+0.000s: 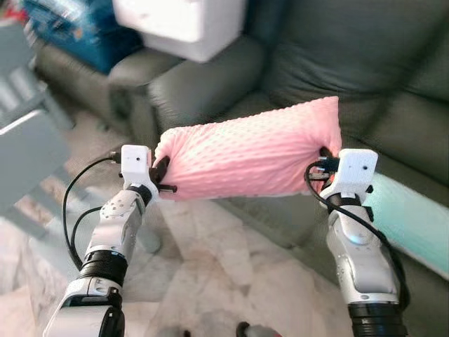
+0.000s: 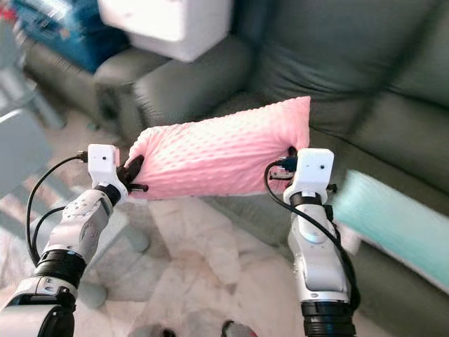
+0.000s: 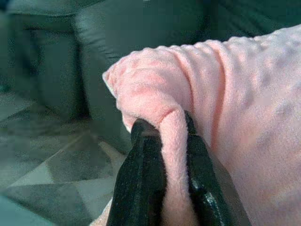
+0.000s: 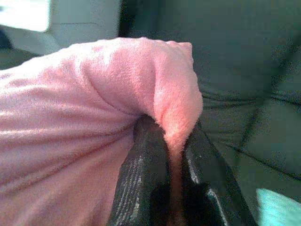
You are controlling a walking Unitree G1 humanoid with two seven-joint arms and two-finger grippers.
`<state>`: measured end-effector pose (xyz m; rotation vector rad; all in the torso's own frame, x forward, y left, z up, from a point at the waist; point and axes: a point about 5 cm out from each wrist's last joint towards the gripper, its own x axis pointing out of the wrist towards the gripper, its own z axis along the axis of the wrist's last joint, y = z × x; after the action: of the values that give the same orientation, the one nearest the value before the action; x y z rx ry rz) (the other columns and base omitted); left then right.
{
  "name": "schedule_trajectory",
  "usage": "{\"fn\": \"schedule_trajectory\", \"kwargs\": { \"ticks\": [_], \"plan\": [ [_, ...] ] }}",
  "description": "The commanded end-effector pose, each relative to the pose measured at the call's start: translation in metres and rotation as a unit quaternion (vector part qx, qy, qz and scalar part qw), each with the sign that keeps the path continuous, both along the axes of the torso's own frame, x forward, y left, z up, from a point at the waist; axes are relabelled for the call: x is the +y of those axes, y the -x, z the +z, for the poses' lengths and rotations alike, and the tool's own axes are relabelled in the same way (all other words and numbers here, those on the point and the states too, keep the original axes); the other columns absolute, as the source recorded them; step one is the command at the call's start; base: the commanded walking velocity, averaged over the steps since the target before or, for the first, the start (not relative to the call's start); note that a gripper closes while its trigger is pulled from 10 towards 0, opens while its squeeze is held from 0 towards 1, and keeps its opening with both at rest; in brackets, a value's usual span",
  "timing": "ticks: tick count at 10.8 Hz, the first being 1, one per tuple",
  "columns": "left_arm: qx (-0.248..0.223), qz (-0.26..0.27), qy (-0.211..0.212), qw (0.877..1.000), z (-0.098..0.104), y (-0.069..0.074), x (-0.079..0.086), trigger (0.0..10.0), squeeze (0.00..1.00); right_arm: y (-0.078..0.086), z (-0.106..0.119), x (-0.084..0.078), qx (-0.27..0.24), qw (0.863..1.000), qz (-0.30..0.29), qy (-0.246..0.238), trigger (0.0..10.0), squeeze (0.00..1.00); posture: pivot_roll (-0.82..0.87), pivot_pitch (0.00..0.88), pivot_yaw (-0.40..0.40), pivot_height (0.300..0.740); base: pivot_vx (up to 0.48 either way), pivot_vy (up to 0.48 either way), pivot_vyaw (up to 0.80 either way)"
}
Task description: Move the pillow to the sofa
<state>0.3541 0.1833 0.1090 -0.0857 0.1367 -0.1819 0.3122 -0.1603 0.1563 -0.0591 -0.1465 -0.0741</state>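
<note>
1. Pink and fluffy, the pillow hangs in the air between our two arms, stretched sideways in front of the dark grey sofa.

2. Our left gripper is clamped on the pillow's left end; in the left wrist view a fold of pink plush is squeezed tight between the two black fingers.

3. Our right gripper bites the other end the same way, a ridge of fabric pinched between its fingers, with the sofa's seat and back beyond.

4. So the pickup is done, we judge: the pillow touches neither the marble floor nor the sofa, and both pinches look secure.

5. We're nearly there! The pillow is at the sofa's front edge, near the seat cushion, with the armrest behind its left end.

6. What's left, as we read it: carry the pillow forward over the seat, lower it until the cushion takes its weight, then release both ends and pull back.

7. A pale turquoise cushion lies just beside our right arm on the seat, so the free spot looks to be the stretch behind the pillow.

8. A white box sits on the armrest, well apart from our drop zone.
</note>
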Motion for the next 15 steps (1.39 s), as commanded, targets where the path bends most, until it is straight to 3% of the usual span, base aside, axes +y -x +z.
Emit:
{"fn": "schedule_trajectory", "kwargs": {
  "ticks": [1, 3, 7, 15],
  "plan": [
    [-0.002, 0.005, 0.002, 1.000, 0.0009, -0.0002, 0.0007, 10.0, 0.00, 0.0033, 0.0038, -0.0131, -0.009, 1.000, -0.023, 0.004, 10.0, 0.00, -0.17, 0.196, -0.018, 0.740, 0.375, 0.247, 0.00],
    [0.001, 0.003, 0.004, 1.000, -0.0005, 0.0002, -0.0016, 10.0, 0.00, 0.0036, 0.0035, -0.0134, -0.008, 1.000, -0.023, 0.005, 10.0, 0.00, -0.17, 0.197, -0.019, 0.740, 0.334, 0.247, 0.00],
    [-0.003, -0.003, 0.006, 1.000, -0.0002, 0.0005, -0.0057, 10.0, 0.00, 0.0027, 0.0028, -0.0139, -0.003, 1.000, -0.026, 0.005, 10.0, 0.00, -0.17, 0.196, -0.018, 0.740, 0.000, 0.000, 0.00],
    [-0.017, -0.007, 0.012, 1.000, 0.0040, -0.0007, -0.0067, 10.0, 0.00, 0.0015, 0.0042, -0.0127, -0.004, 1.000, -0.027, 0.005, 10.0, 0.00, -0.17, 0.189, -0.016, 0.740, 0.000, 0.000, -0.79]
  ]
}}
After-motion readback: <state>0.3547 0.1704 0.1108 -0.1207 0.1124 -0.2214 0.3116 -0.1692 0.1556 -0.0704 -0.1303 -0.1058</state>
